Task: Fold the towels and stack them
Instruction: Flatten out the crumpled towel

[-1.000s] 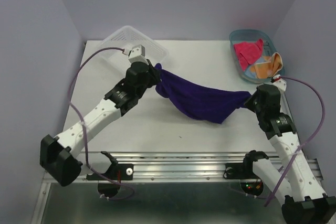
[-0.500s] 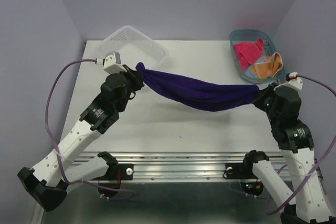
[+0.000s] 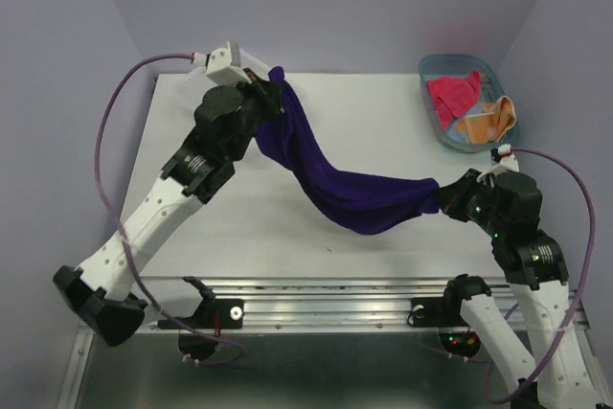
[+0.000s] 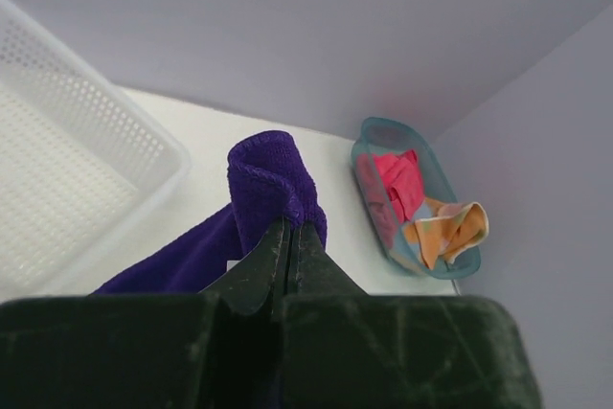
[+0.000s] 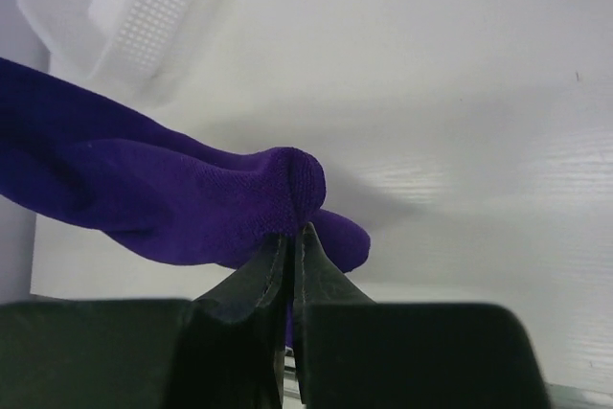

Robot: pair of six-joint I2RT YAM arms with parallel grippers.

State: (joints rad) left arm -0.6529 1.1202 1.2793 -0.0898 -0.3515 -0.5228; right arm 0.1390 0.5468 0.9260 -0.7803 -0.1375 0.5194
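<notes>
left end effector [image 4: 290,229] clamped on purple towel [image 3: 335,189] at 11 o'clock | right end effector [image 5: 295,232] clamped on same towel at 4 o'clock

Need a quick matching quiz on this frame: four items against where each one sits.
1 purple towel
2 pink-red towel
3 orange towel
4 white basket

A draped over the rim of the teal bin
B far-left corner
C pinched between left gripper and right gripper
D lying inside the teal bin

Pairs: 1-C, 2-D, 3-A, 4-B
</notes>
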